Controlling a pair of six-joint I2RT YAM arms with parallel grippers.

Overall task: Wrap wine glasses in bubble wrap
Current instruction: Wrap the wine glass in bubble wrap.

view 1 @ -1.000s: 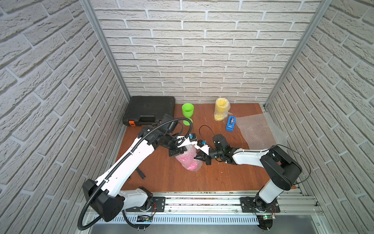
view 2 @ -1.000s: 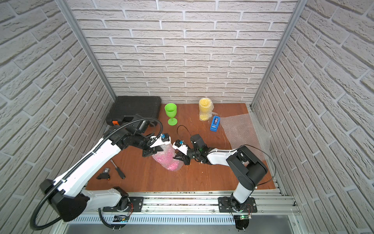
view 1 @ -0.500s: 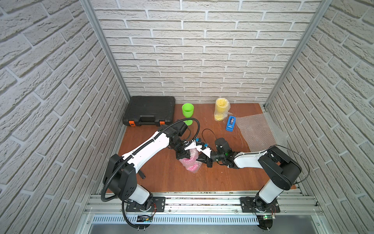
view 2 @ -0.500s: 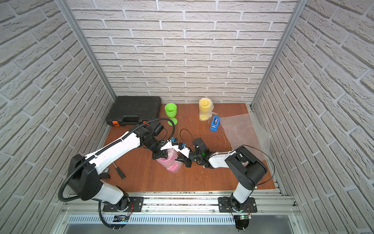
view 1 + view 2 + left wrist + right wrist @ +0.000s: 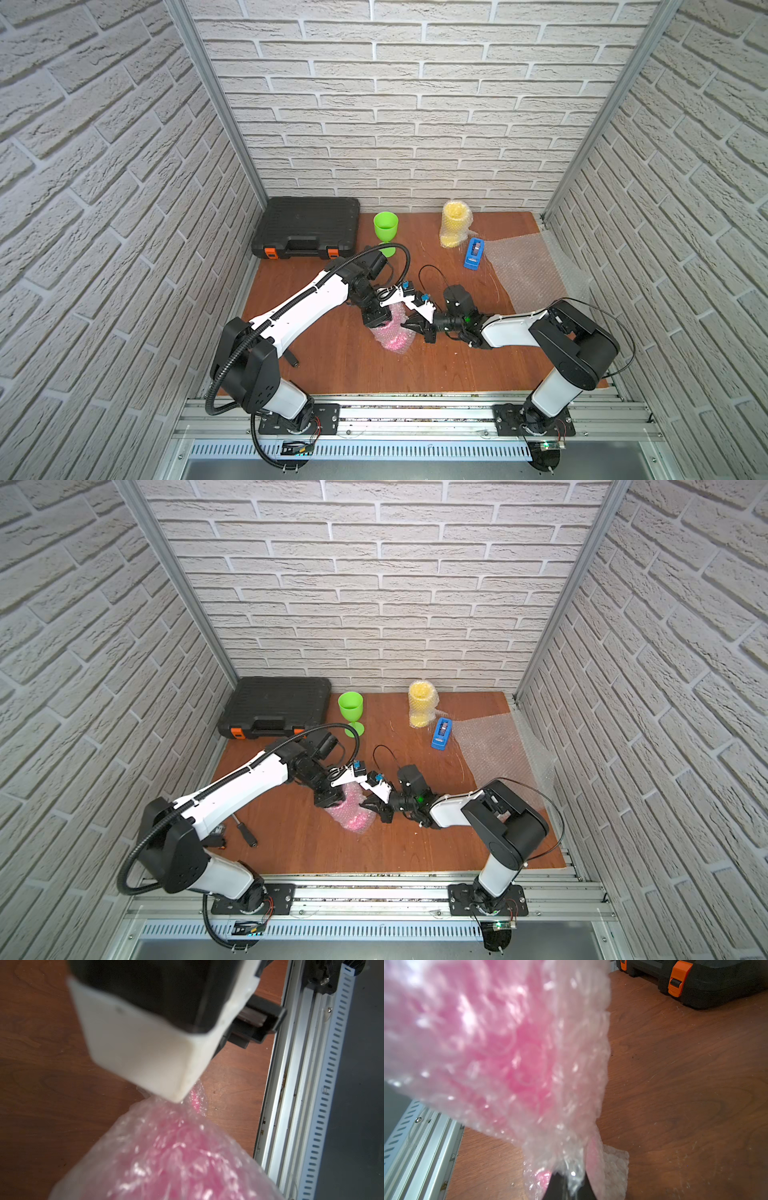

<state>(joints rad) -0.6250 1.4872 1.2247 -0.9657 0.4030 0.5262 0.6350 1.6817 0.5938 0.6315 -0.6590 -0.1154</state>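
The right hand (image 5: 412, 327) is pinched shut on the bubble wrap (image 5: 571, 1084) bundled round the pink goblet (image 5: 392, 338), which lies mid-way across the desk (image 5: 332, 365). The left hand (image 5: 376, 319) rests at the bundle's 10 o'clock; I cannot tell how wide it stands. The lime goblet (image 5: 385, 226) stands at 12 o'clock and the wrapped yellow goblet (image 5: 455, 224) at 1.

Both top views hang high above the front rail (image 5: 415, 415), looking steeply down toward the back brick wall (image 5: 415, 124), and share the whole desk (image 5: 457, 365). The left wrist camera sits very close over the wrapped pink goblet (image 5: 176, 1157), facing that rail. The right wrist camera, just as close to it, faces the black case (image 5: 716, 980)
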